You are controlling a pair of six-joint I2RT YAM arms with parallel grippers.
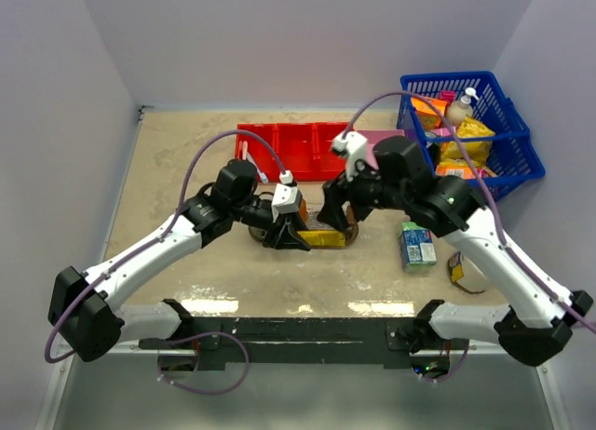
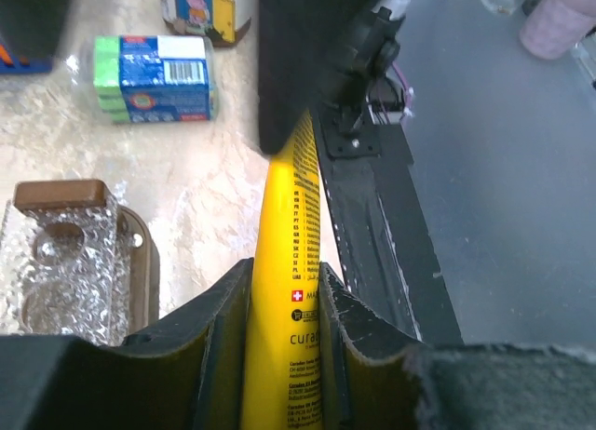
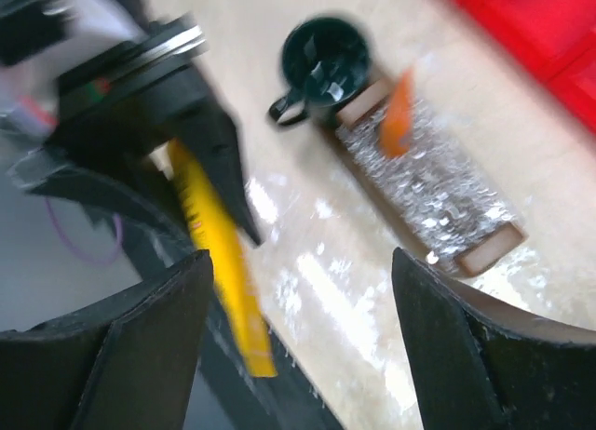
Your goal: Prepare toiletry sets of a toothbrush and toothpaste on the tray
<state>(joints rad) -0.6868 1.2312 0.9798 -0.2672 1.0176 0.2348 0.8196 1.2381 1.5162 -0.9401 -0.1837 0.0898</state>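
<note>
- Left gripper is clamped on the yellow toothpaste tube, a glossy printed squeeze tube whose long axis runs straight out past the fingertips.
- Right gripper stands just beside it, its jaws spread wide and holding nothing.
- The tray, a dark wooden board under a crinkled silver sheet, lies below and to one side of the held tube. The left arm looks best placed to set the tube down.
- An orange toothpaste tube rests on that sheet, near a dark mug.
- A toothbrush can be made out at the left end of the red bin.
</note>
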